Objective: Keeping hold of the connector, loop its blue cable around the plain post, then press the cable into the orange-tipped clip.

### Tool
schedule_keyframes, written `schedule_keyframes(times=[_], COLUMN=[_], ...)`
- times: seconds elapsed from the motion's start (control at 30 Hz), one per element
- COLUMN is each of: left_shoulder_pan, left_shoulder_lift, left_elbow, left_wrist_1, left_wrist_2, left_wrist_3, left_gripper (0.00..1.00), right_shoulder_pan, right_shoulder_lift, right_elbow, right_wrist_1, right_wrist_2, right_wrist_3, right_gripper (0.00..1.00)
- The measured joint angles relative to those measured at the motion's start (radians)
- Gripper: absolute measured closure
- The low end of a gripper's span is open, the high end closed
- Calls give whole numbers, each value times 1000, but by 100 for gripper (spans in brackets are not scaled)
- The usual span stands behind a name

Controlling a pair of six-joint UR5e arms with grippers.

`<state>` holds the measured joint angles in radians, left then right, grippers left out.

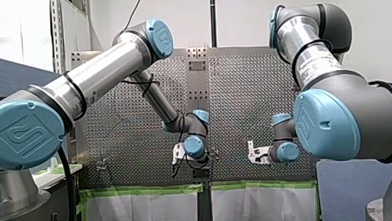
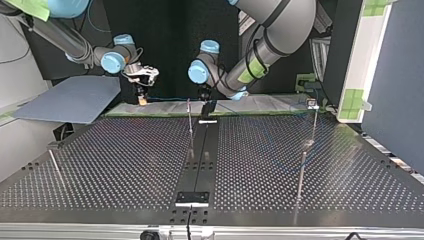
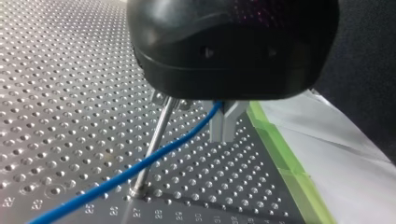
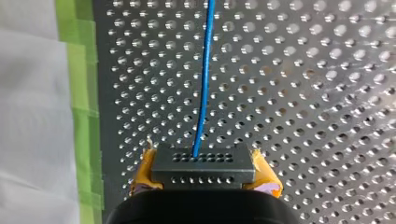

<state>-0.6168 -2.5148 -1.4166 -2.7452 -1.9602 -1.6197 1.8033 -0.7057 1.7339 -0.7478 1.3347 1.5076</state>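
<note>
In the right wrist view my right gripper [image 4: 203,162] is shut, its yellow pads [image 4: 145,171] clamping a dark grey connector [image 4: 205,173]. The blue cable [image 4: 204,74] runs straight ahead from the connector over the perforated plate. In the left wrist view my left gripper [image 3: 223,133] is shut, its metal fingers [image 3: 219,122] pinching the blue cable [image 3: 140,165]. That cable crosses a plain metal post [image 3: 154,144] just beside the fingers. Across the table, the right gripper [image 2: 142,85] hangs at the far left, and the left gripper [image 2: 206,102] is near the middle post [image 2: 190,125].
More thin posts stand on the perforated table [image 2: 125,165], at the top view's right [image 2: 302,172] and left [image 2: 55,167]. A post with a small fitting [image 2: 312,104] stands at the far right. Green tape [image 3: 280,158] and white sheeting border the plate's edge.
</note>
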Motion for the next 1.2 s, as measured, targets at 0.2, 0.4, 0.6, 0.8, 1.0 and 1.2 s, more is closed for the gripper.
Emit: schedule_keyframes(times=[0.2,0.4,0.6,0.8,1.0,1.2], left_shoulder_pan=[-2,-11,-14,-10,2,12], left_shoulder_lift=[3,4,10,15,15,15], left_elbow=[-1,-19,-50,-59,-55,-46], left_wrist_1=[-3,-3,9,18,19,19], left_wrist_2=[0,-4,-5,5,28,35], left_wrist_3=[1,3,4,3,3,3], left_gripper=[100,100,100,100,100,100], right_shoulder_pan=[4,10,13,7,-2,-6], right_shoulder_lift=[-5,-6,-7,-8,-8,-9], right_elbow=[0,8,16,17,16,16], right_wrist_1=[5,9,8,5,-6,-15], right_wrist_2=[-3,-4,-9,-16,-17,-16], right_wrist_3=[8,0,-7,-10,8,22], right_gripper=[89,89,89,89,89,89])
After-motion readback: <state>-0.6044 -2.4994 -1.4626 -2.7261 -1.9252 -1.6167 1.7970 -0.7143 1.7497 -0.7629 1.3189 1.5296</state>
